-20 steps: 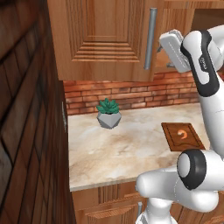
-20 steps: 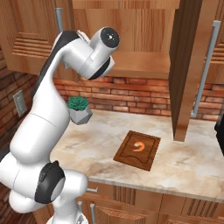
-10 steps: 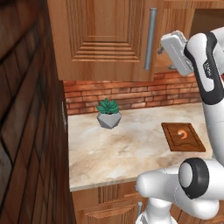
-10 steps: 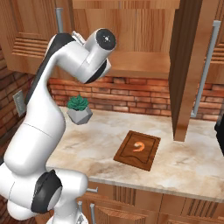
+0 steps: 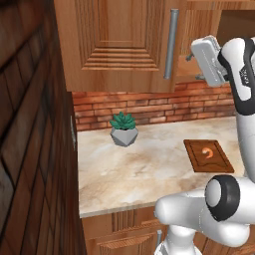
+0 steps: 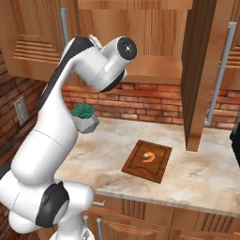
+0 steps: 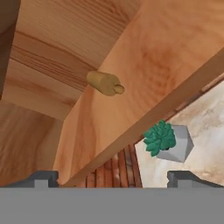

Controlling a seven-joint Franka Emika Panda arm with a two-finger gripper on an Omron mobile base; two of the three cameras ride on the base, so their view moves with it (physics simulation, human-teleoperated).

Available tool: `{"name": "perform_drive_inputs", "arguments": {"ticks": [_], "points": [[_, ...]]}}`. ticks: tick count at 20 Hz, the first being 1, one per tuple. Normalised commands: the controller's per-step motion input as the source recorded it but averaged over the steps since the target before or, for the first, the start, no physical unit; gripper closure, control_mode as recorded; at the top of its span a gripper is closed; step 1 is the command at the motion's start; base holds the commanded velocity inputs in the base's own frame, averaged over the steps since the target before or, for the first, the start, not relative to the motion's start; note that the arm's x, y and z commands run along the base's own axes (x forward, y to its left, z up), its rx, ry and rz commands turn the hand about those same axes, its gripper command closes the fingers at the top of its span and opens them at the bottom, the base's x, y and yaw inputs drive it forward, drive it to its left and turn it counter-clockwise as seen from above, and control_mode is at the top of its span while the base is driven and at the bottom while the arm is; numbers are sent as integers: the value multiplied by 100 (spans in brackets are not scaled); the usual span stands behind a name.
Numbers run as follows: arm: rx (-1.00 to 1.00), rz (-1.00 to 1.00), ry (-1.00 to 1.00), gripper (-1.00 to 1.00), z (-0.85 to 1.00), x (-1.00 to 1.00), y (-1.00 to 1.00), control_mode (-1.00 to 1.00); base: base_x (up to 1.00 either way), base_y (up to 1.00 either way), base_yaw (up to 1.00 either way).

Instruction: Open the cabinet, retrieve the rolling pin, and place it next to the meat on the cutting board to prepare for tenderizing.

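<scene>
Hand view looks slightly down into the opened warm-brown wooden wall cabinet point(image 7: 144, 52), where the slim tan-brown wooden rolling pin point(image 7: 105, 83) lies on the plank shelf, end-on to the camera, one narrow handle pointing out. The robot's two-finger gripper point(image 7: 113, 177) has its dark tips far apart at the bottom corners of that view, holding nothing, and it is well short of the pin.

Left base view shows the gripper point(image 5: 195, 63) raised at the cabinet opening, beside the closed panel door with its long grey bar handle point(image 5: 171, 44). On the pale marbled countertop point(image 5: 124, 169) below sit the dark reddish-brown grooved cutting board point(image 5: 208, 156) with the small curved orange-pink meat point(image 5: 211, 152) on it, and a green succulent in a grey faceted pot point(image 5: 123, 130) well apart to the side.

Likely troubles, as I judge them:
1. Approaching end-on, the fingers could push the round pin deeper or roll it aside.
2. The shelf's front edge point(image 7: 166, 109) sits between hand and pin; a low reach could knock it.
3. Pinching just the handle could let the long pin tip and slip out.
4. The open door point(image 6: 201, 70) hangs above the board and could catch the pin on the way down.
</scene>
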Motion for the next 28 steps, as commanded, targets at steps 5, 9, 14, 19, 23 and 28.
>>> {"name": "perform_drive_inputs", "arguments": {"ticks": [5,9,14,19,23,28], "points": [[6,0,0,-100,0,31,-11,-100,0,0,0],[4,0,0,-100,0,34,0,-100,0,0,0],[2,0,1,-100,-1,26,8,-100,0,0,0],[0,0,0,-100,-2,4,30,-100,0,0,0],[0,1,1,-100,-3,0,42,-100,0,0,0],[0,0,2,-100,-4,0,45,-100,0,0,0]]}}
